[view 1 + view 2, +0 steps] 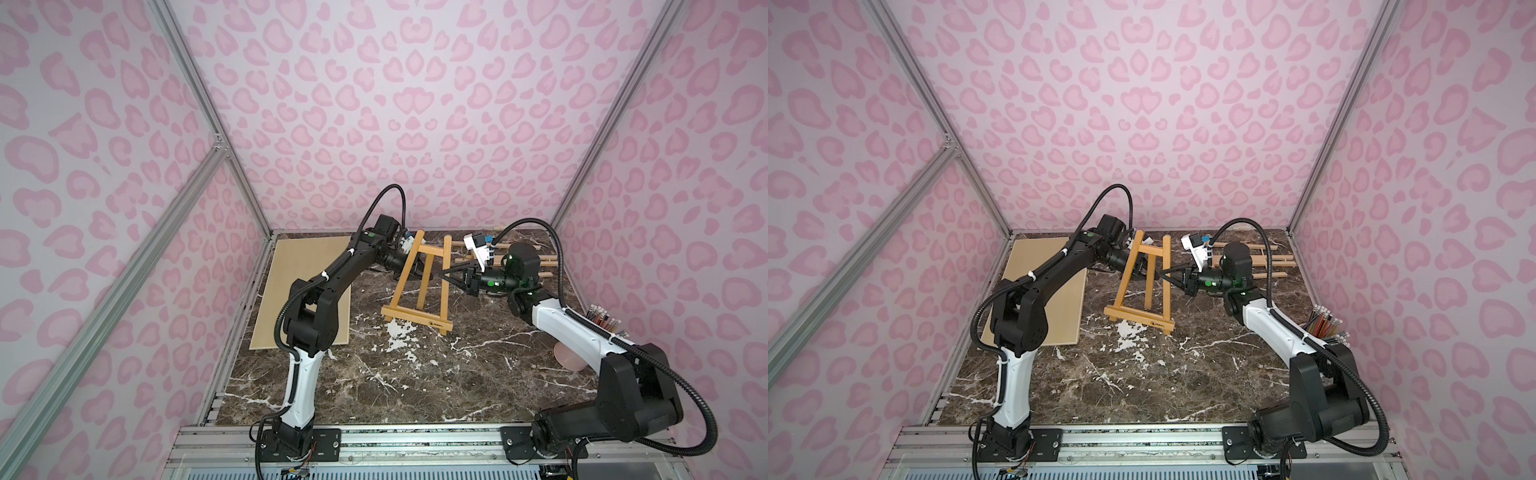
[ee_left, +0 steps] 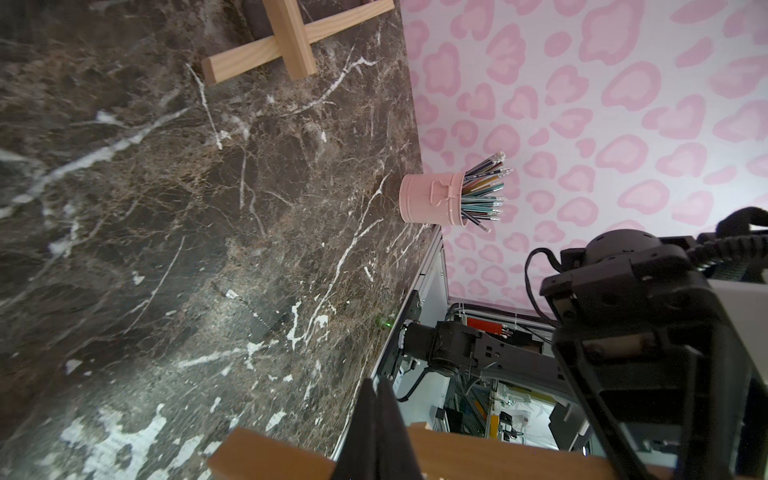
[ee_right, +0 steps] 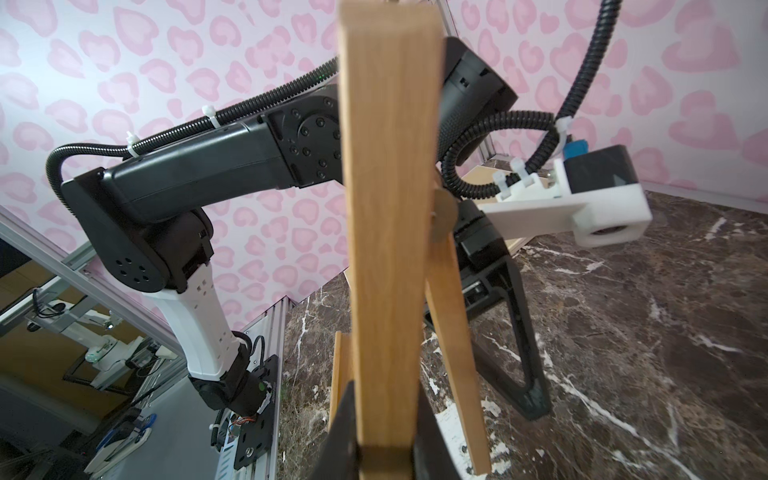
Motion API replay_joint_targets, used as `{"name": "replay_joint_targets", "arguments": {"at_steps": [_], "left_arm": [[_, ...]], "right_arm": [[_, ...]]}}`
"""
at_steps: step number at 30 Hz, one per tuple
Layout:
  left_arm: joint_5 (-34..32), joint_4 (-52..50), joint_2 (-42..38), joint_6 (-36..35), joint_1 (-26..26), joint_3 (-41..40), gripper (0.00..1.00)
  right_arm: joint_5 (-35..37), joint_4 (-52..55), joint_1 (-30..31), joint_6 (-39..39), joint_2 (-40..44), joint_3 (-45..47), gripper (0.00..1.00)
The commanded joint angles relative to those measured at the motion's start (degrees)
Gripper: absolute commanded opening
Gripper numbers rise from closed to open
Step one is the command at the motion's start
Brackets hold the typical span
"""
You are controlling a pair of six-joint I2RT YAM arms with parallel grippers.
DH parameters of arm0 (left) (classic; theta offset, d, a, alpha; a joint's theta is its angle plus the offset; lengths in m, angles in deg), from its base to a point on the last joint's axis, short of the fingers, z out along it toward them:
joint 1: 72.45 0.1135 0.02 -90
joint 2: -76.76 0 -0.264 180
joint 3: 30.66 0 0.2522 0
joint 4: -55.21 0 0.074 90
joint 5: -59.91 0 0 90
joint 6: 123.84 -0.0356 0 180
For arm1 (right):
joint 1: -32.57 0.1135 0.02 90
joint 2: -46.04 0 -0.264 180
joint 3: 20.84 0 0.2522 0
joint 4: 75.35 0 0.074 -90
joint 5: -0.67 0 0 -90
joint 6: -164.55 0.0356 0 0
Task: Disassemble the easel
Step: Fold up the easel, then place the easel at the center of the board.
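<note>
**Trainee:** Right gripper [image 3: 385, 419] sits nearest the lens, at the bottom centre of the right wrist view. What is its state?

**Technician:** Clamped. Its two black fingers press opposite faces of one wooden upright [image 3: 386, 199] of the easel [image 1: 423, 286].

**Trainee:** And the left gripper [image 2: 375, 399]?

**Technician:** Fully closed, fingers tip to tip, at the bottom centre of the left wrist view. A wooden bar of the frame crosses just behind them. Whether anything is pinched cannot be told.

**Trainee:** How should this step be done?

**Technician:** As a judgement:
1. Treat the right grip as the fixed anchor and do not slacken it.
2. Work the left jaws at the rear leg [image 3: 452, 332], which hangs from a round brass fitting [image 3: 442, 216].
3. Pull in line with the joint, without twisting.
4. Watch the ledge [image 1: 417, 319]. If it skids on the marble tabletop [image 1: 415, 374], the frame will probably rack.

**Trainee:** Where is the easel relative to the jaws?

**Technician:** Between them. In both top views it stands at centre frame, with its tops leaning toward the back wall and the ledge lowest. The right jaws meet the right-hand upright about halfway up, and the left jaws reach in behind the frame from the left. Loose wooden slats [image 1: 1273, 262] lie at the back right, well apart.
</note>
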Motion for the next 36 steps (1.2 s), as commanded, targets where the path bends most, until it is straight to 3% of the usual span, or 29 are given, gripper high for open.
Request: {"name": "replay_joint_targets", "arguments": {"at_steps": [1,8,13,20,25,27,36], "left_arm": [[-1.99,-6.22,0.27,-2.24,0.67,-0.43,0.03],[-10.35,-10.97,3.22,-2.87,2.79,1.31,0.03],[-22.64,-15.25,4.61,-2.34,4.92,3.87,0.03],[-37.3,-17.52,-0.91,-1.48,6.89,5.09,0.03],[-46.24,-15.12,-8.62,-0.53,6.94,0.84,0.03],[-47.93,-12.82,-11.98,-0.1,6.94,-2.06,0.03],[-43.05,1.44,-25.85,5.23,7.88,-14.28,0.02]], "right_arm": [[8.13,-5.16,-0.63,4.28,-2.3,0.89,0.0],[6.89,-12.91,0.23,10.48,-4.63,5.15,0.0],[6.54,-13.18,0.64,12.74,-7.97,5.44,0.0],[6.37,-9.89,0.1,12.81,-12.03,2.38,0.0],[5.31,-8.97,-1.13,14.47,-17.43,-2.09,0.0],[5.23,-6.8,-1.6,14.27,-20.42,-5.02,0.0],[3.74,11.15,-3.51,7.98,-37.38,-24.64,0.0]]}}
